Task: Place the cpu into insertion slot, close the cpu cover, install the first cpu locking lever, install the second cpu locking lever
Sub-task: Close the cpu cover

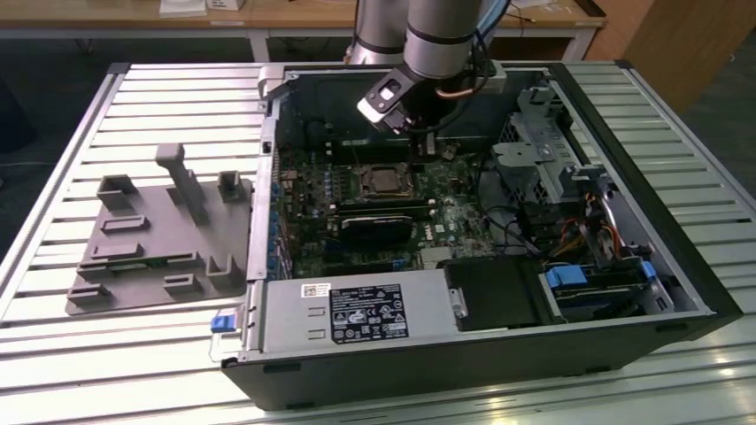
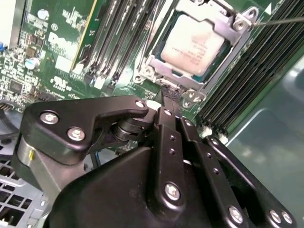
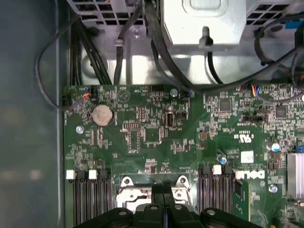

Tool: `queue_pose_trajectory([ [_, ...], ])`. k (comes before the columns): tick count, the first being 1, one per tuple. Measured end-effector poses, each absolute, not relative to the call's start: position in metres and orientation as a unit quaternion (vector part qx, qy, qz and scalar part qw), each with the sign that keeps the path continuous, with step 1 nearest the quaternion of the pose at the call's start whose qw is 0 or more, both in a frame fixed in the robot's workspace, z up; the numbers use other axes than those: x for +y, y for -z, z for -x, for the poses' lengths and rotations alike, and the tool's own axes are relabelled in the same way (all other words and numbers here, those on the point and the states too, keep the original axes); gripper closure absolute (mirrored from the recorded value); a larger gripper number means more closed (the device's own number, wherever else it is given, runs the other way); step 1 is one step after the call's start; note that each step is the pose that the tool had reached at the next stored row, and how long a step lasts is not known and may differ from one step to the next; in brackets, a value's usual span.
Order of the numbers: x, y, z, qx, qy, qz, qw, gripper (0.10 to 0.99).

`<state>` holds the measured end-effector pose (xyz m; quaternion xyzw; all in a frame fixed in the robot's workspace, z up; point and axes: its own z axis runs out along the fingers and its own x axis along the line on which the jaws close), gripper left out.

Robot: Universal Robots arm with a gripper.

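dull silver square cpu point(image 2: 192, 45) sits in black-bordered square insertion slot point(image 2: 176, 72), thin silvery metal frame cpu cover point(image 2: 231, 38) lying flat over it. i see black gripper point(image 2: 167, 95) with fingers pressed together, holding nothing, tips just beside cover's edge, over green motherboard point(image 3: 156, 137).

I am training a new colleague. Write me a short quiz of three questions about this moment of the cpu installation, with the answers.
1. True or false: the gripper holds the cpu.
2. The cpu cover is: A) closed over the cpu; B) standing open; C) removed from the board.
3. In the exterior view, on which side of the computer case does the grey fixture lie?
Key: 1 false; 2 A; 3 the exterior view's left.
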<state>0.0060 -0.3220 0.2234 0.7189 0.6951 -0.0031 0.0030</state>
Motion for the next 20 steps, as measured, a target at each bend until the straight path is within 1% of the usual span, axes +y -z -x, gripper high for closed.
queue_pose_trajectory([
  [20, -0.322, -0.218, 0.032, 0.697, -0.006, -0.717, 0.012, 0.984],
])
